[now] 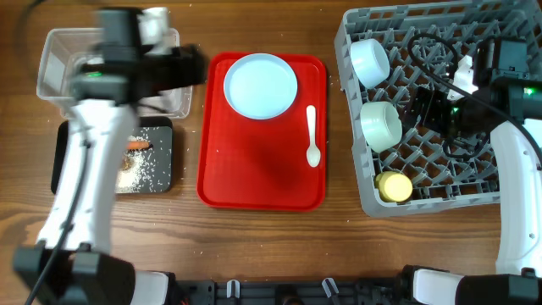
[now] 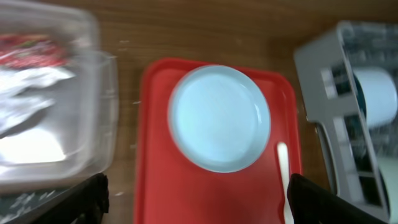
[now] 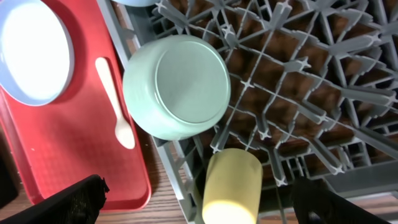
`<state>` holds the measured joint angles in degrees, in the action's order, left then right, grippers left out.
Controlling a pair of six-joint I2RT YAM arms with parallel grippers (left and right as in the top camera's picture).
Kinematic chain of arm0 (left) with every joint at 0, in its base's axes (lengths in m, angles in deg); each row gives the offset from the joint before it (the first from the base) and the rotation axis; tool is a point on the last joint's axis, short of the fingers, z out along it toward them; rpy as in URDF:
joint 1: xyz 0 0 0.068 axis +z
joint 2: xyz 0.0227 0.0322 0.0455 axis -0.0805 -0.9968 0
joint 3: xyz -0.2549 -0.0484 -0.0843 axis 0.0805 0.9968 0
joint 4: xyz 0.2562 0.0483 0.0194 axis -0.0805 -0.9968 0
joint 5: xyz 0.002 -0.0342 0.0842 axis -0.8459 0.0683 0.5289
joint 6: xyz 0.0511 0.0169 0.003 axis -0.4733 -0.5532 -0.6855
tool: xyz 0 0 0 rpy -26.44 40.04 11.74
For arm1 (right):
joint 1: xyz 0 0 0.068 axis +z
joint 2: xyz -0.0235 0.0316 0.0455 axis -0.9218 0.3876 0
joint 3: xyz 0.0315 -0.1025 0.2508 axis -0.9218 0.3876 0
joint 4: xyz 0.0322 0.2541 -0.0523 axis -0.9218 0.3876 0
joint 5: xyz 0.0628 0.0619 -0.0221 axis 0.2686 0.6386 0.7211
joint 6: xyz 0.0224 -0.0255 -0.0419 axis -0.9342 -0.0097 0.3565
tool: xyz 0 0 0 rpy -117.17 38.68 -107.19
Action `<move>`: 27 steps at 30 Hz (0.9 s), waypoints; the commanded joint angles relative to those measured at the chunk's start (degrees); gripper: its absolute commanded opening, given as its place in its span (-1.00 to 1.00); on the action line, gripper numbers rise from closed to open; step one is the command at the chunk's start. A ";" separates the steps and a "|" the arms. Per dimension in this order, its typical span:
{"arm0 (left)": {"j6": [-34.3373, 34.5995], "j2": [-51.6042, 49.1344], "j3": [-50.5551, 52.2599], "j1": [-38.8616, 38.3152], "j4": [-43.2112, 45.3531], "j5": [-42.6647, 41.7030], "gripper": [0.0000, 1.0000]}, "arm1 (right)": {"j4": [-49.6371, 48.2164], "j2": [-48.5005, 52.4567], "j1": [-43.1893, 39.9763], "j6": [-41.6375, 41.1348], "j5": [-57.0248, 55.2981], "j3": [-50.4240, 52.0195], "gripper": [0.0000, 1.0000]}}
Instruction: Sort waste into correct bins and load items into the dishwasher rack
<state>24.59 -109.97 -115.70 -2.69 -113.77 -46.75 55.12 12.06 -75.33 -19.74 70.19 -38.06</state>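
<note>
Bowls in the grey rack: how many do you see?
2. Overhead, the light blue bowl sits in the dishwasher rack's top-left corner; the pale green bowl just below it. The right arm covers part of the rack, so more may be hidden.

red tray (image 1: pixel 254 165): flat, mid-table | wooden table (image 1: pixel 339 254): brown, a few white specks

You have no readable text, label, brand, number or sign in any of the 3 views. The red shiny wrapper (image 2: pixel 31 50) in the clear plastic tub (image 2: pixel 104 106) is blurred in your left wrist view, so no print on it can be made out
</note>
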 commanded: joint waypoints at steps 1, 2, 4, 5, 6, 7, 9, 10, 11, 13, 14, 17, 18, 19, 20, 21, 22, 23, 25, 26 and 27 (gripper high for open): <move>-2.84 -5.09 -0.48 -9.29 1.27 10.47 0.86 | -2.73 -0.87 0.96 0.68 6.91 -0.90 0.91; -2.45 -6.03 -0.48 -10.88 1.03 10.73 0.86 | -6.01 -0.85 2.62 0.20 10.36 -0.90 0.81; 1.01 -6.16 -0.48 -11.04 0.28 10.75 0.87 | -16.04 -0.59 9.49 -6.60 9.07 -0.90 0.76; 2.49 -6.14 -0.48 -10.64 0.07 10.78 0.86 | -19.61 -0.22 12.11 -9.16 7.13 -0.90 0.76; 5.57 -6.16 -0.48 -9.75 -0.28 10.75 0.86 | -24.72 1.01 16.35 -13.18 3.72 -0.90 0.76; 8.02 -6.16 -0.48 -8.94 -0.66 10.75 0.87 | -29.29 2.69 19.85 -16.22 1.25 -0.90 0.75; 11.91 -6.16 -0.48 -6.54 -1.77 10.73 0.87 | -37.86 8.55 25.64 -22.27 -3.41 -0.90 0.69; 12.92 -6.16 -0.48 -5.66 -2.19 10.73 0.87 | -40.92 11.67 27.08 -24.41 -4.87 -0.90 0.66; 13.75 -6.16 -0.48 -5.01 -2.58 10.75 0.88 | -43.28 14.78 27.82 -25.92 -5.79 -0.90 0.64; 14.73 -6.16 -0.46 -3.43 -3.19 10.73 0.88 | -47.19 21.55 28.00 -29.40 -5.90 -0.90 0.60; 15.41 -6.16 -0.48 -2.10 -3.85 10.73 0.88 | -49.64 26.01 27.93 -30.80 -4.66 -0.92 0.51; 15.39 -6.16 -0.48 0.92 -4.85 10.73 0.90 | -52.92 33.18 28.13 -35.52 -1.90 -0.92 0.34; 15.39 -6.16 -0.48 1.68 -5.25 10.73 0.93 | -53.13 34.97 28.22 -36.81 -0.70 -0.92 0.29; 15.39 -6.16 -0.48 2.27 -5.55 10.73 0.94 | -53.07 36.20 28.35 -37.77 -0.17 -0.92 0.25; 15.39 -6.16 -0.46 2.67 -5.66 10.73 0.95 | -53.09 37.75 28.52 -38.56 0.72 -0.92 0.24; 15.39 -6.16 -0.46 2.93 -5.75 10.75 0.96 | -53.07 38.97 28.61 -38.91 1.36 -0.92 0.22; 15.37 -6.16 -0.46 2.99 -5.79 10.75 0.96 | -53.11 39.60 28.59 -40.13 2.19 -0.92 0.15; 15.37 -6.16 -0.46 2.99 -5.79 10.75 0.99 | -53.16 39.78 28.74 -40.22 2.21 -0.92 -0.01; 15.37 -6.16 -0.46 2.99 -5.79 10.73 0.99 | -52.92 40.46 30.03 -40.44 1.99 -0.92 -0.17; 15.37 -6.16 -0.46 2.99 -5.81 10.73 0.99 | -52.87 40.89 30.64 -41.22 1.77 -0.92 -0.18; 15.37 -6.16 -0.46 2.99 -5.81 10.73 1.00 | -52.83 41.29 31.15 -41.51 1.84 -0.92 -0.23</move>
<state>39.02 -116.22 -115.70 0.04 -119.54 -36.57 2.35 51.03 -45.87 -59.50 71.19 -38.71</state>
